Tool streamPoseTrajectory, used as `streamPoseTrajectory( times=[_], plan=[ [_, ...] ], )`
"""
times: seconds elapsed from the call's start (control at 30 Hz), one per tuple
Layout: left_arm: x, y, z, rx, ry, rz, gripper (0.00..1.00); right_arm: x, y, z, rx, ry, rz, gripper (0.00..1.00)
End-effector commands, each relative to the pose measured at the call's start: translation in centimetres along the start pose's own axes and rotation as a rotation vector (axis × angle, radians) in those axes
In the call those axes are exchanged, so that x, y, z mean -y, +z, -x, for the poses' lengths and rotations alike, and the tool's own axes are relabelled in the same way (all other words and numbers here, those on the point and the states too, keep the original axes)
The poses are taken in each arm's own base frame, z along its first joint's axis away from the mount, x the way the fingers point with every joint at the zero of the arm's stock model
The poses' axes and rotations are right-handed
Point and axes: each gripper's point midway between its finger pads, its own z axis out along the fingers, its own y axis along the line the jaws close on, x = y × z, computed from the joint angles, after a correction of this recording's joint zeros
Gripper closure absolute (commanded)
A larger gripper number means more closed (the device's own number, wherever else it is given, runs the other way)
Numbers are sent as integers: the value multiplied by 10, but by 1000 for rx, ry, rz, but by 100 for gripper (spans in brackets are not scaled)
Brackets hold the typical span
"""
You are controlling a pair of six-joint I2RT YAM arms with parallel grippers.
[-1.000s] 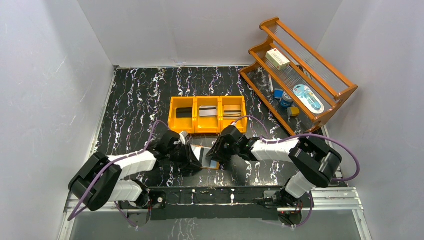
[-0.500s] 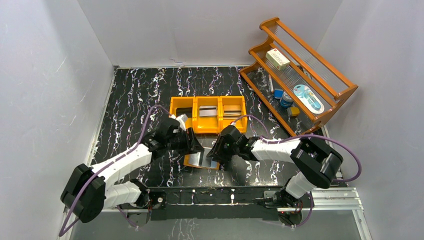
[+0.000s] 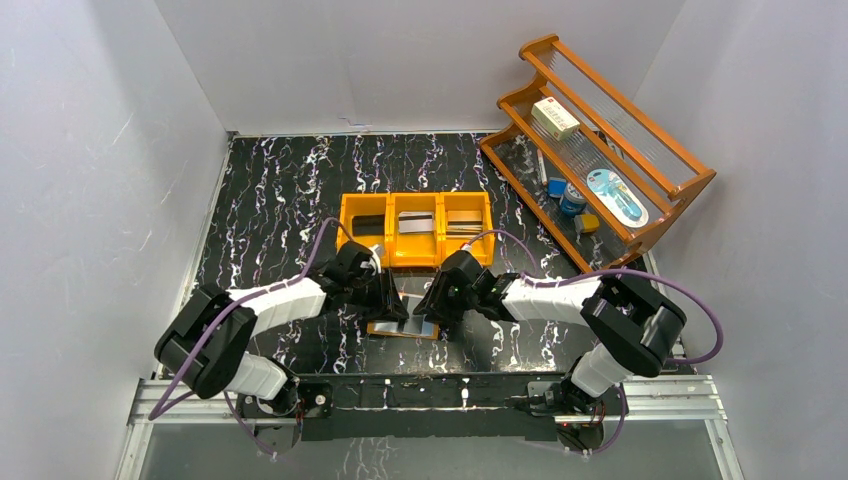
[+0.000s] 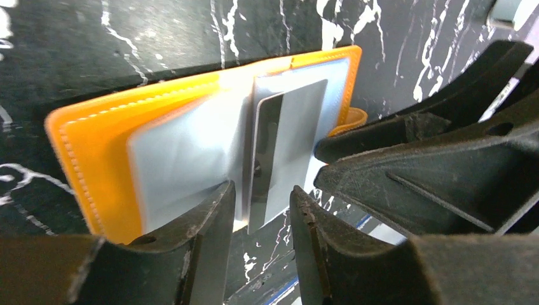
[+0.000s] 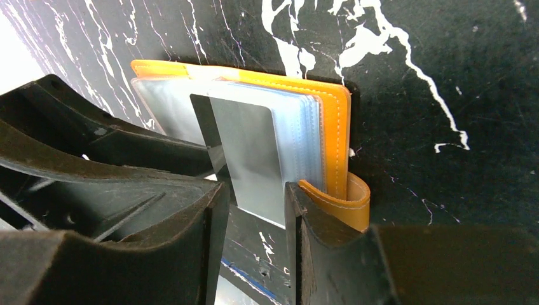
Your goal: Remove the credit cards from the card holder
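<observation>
The card holder (image 3: 403,323) lies open on the table between both grippers, tan-orange with pale-blue sleeves (image 4: 89,133) (image 5: 334,127), its strap tab (image 5: 353,203) curled at one edge. A silver-grey credit card (image 4: 289,146) (image 5: 251,159) with a dark stripe sticks partway out of a sleeve. My left gripper (image 3: 385,296) (image 4: 262,194) is open, its fingers either side of the card's free edge with gaps showing. My right gripper (image 3: 432,305) (image 5: 255,189) is open too, facing the left one, fingers straddling the same card edge.
An orange three-compartment bin (image 3: 390,250) stands just behind the wallet, with a black card (image 3: 368,224), a striped card (image 3: 415,224) and another card (image 3: 463,222) in it. A wooden rack (image 3: 690,185) with a white box (image 3: 555,118) and small items stands at the back right.
My left arm reached out toward the bin half a second ago and has come back to the wallet's left side. The right arm has not moved.
</observation>
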Motion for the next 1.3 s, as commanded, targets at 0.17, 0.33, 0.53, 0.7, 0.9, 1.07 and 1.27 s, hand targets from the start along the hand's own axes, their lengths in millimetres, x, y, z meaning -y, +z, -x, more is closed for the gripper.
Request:
streamPoseTrajectory(
  times=[0.17, 0.33, 0.53, 0.7, 0.9, 1.07, 1.27],
  plan=[
    [-1, 2, -25, -79, -26, -77, 76, 39, 4, -8, -8, -3, -100, 53],
    [2, -2, -24, -65, -21, -90, 82, 42, 2, -7, 2, 17, -108, 54],
    [3, -10, -27, -45, -23, -100, 94, 48, 3, -8, -3, 15, -143, 54],
    [6, -15, -27, -31, -31, -119, 97, 47, 3, -7, -1, 15, -143, 55],
    [16, -13, -14, -5, -34, -128, 87, 47, 4, -9, -15, 15, -144, 55],
    [18, -8, -8, -11, -41, -113, 77, 47, 3, -9, -12, 14, -144, 55],
    [18, -4, -2, 10, -65, -109, 77, 48, 5, -10, -21, 16, -146, 55]
  ],
)
